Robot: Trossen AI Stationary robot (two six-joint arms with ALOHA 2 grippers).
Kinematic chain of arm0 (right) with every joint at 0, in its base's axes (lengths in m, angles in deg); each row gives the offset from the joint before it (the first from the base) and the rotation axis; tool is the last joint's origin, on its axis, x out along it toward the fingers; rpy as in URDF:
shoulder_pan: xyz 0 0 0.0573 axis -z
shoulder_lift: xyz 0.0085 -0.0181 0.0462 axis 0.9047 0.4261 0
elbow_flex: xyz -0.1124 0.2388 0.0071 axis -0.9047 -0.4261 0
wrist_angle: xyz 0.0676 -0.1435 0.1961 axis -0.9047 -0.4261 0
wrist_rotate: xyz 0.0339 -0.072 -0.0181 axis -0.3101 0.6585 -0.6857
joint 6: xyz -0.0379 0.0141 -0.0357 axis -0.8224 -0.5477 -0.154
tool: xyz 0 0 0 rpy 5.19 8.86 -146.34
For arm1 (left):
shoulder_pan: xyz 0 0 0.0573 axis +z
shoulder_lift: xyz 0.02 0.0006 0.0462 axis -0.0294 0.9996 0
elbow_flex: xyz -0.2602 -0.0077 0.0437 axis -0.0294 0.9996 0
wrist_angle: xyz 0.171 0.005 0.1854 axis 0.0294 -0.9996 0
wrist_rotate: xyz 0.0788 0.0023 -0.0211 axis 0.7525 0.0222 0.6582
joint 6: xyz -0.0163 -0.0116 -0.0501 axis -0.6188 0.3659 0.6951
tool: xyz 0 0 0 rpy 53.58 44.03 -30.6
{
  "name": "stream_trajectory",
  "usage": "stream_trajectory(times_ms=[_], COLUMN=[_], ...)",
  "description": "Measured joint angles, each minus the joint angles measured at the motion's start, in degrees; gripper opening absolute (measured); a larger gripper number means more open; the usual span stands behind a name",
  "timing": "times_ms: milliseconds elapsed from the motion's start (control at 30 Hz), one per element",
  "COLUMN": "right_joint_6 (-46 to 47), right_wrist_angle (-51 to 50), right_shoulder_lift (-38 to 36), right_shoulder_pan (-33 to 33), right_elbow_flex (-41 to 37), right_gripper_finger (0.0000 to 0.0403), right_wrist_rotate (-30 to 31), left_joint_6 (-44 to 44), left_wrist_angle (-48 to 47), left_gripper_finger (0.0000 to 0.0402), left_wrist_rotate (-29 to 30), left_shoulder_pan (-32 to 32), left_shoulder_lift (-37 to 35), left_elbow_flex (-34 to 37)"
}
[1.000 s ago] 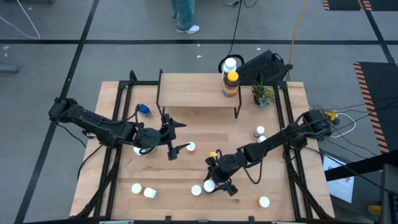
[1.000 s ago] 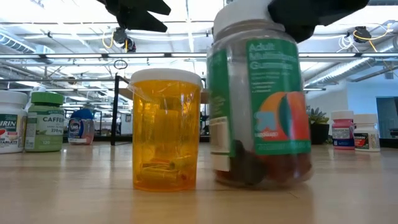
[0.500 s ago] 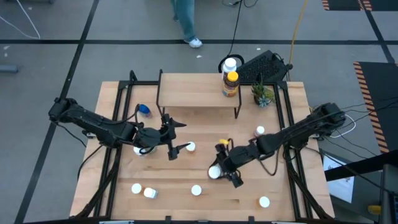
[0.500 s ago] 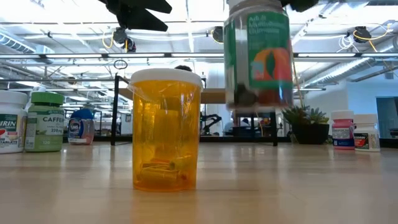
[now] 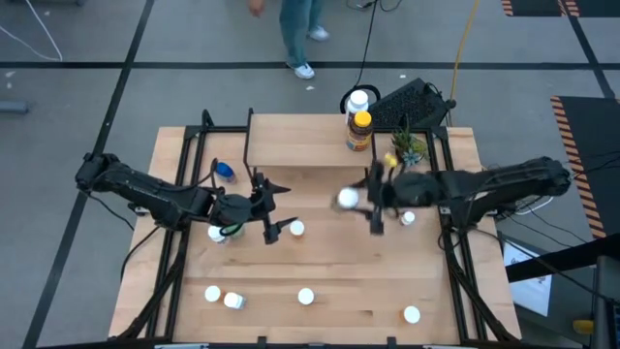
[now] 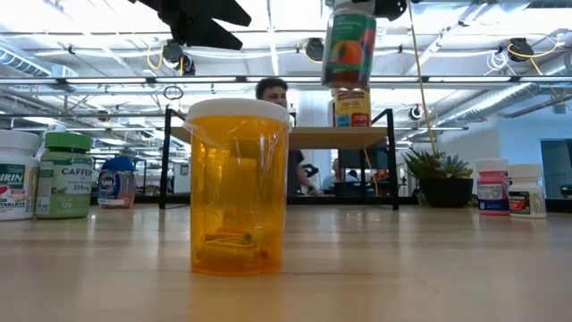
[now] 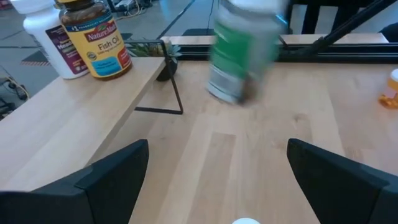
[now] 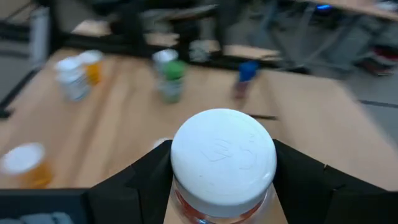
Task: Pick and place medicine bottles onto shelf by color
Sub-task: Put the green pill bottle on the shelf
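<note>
High view first: we find the left gripper (image 5: 274, 208) over the table's middle, its fingers spread wide and empty, a white-capped bottle (image 5: 296, 229) standing just beside its lower fingertip and a blue bottle (image 5: 225, 172) well behind it. Farther right, the right gripper (image 5: 372, 200) has its jaws clamped on the green-labelled bottle (image 5: 347, 200), white cap up, lifted clear of the tabletop just in front of the shelf (image 5: 300, 142). On the shelf's right end, beyond those jaws, stand a fish-oil bottle (image 5: 359, 131) and a white bottle (image 5: 357, 101). We see an orange bottle (image 6: 238, 186) close to the low camera.
</note>
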Motion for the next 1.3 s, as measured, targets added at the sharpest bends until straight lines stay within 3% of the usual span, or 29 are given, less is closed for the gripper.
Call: stream_trajectory(times_ms=[267, 667, 967, 1300], right_joint_6=[-2.32, -3.65, -4.0, -5.04], right_wrist_angle=[-5.34, -7.24, -6.83, -6.22], right_shoulder_lift=[-3.42, -2.55, -0.65, 0.01], right_shoulder_pan=[15.61, 29.9, 35.33, 36.41], right_elbow_flex=[0.0, 0.0, 0.04, 0.09], right_gripper_finger=[0.0227, 0.0228, 0.0234, 0.0243], right_wrist_rotate=[-0.61, -12.52, -19.83, -20.31], left_joint_6=[-0.31, -0.73, -0.73, -0.76], left_wrist_angle=[0.94, 0.79, 0.73, 0.69], left_gripper_finger=[0.0385, 0.0385, 0.0385, 0.0385], left_wrist_rotate=[0.01, -0.01, -0.03, -0.03], left_shoulder_pan=[0.78, 2.27, 2.29, 2.29], left_shoulder_lift=[-0.01, 0.0, 0.0, 0.0], left_elbow_flex=[0.0, 0.0, 0.0, 0.0])
